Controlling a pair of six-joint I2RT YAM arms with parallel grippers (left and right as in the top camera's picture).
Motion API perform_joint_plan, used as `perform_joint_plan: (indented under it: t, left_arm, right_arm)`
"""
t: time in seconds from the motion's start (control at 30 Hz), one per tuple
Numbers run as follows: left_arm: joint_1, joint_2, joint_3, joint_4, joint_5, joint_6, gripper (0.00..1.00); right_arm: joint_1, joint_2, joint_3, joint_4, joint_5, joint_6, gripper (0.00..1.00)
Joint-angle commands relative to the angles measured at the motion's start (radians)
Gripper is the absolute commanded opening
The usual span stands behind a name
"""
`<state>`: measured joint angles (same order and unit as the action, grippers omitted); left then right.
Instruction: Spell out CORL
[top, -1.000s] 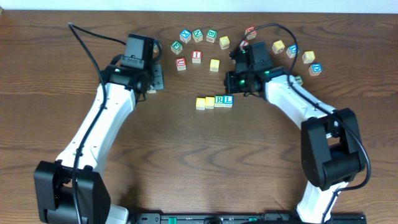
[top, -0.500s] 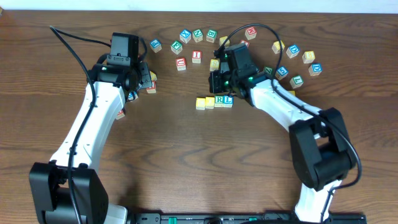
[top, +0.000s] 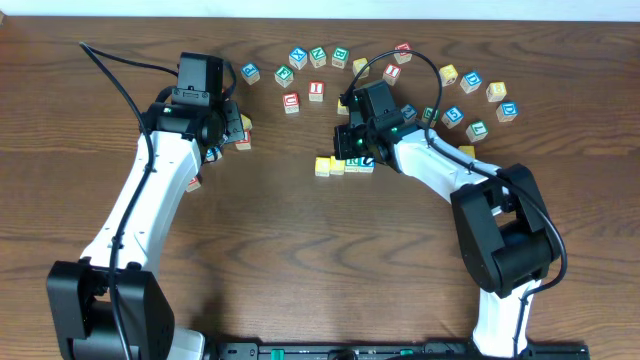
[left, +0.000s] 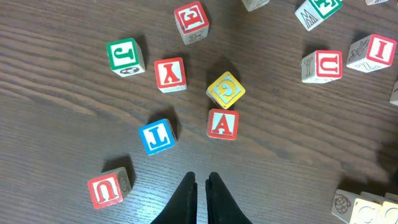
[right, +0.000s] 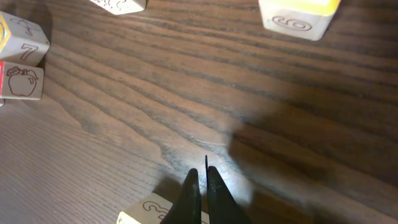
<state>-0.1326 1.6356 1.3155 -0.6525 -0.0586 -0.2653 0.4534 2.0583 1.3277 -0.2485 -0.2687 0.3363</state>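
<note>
A row of letter blocks lies mid-table: two yellow blocks (top: 322, 166), then a green one and a blue L block (top: 368, 161), partly under my right gripper (top: 352, 150). In the right wrist view the right gripper (right: 200, 172) is shut and empty, low over the wood, with a yellow-topped block (right: 144, 214) just beneath its fingers. My left gripper (top: 228, 135) is shut and empty; in the left wrist view (left: 201, 178) it hovers below a red A block (left: 222, 124) and a yellow G block (left: 226, 89).
Loose letter blocks form an arc at the back (top: 318, 55) and right (top: 497, 91). Near the left gripper lie a blue block (left: 156, 136), a red U (left: 109, 188), a red Y (left: 170, 74) and a green J (left: 125, 56). A yellow-topped block (right: 298, 15) lies ahead of the right gripper.
The right gripper has moved left and toward the front, ending just behind the row's left end. The left arm shifted left early on, then stayed still.
</note>
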Motion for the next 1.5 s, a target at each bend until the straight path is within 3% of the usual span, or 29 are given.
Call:
perform_joint_plan:
  t: [0.0, 1.47]
  left_arm:
    - [0.002, 0.001, -0.001, -0.005, -0.002, -0.009, 0.08]
    - [0.002, 0.005, -0.003, -0.006, -0.002, -0.009, 0.08]
  right_arm:
    - [0.013, 0.002, 0.014, -0.013, 0.005, -0.007, 0.01]
    - [0.033, 0.002, 0.014, -0.063, -0.003, -0.066, 0.01]
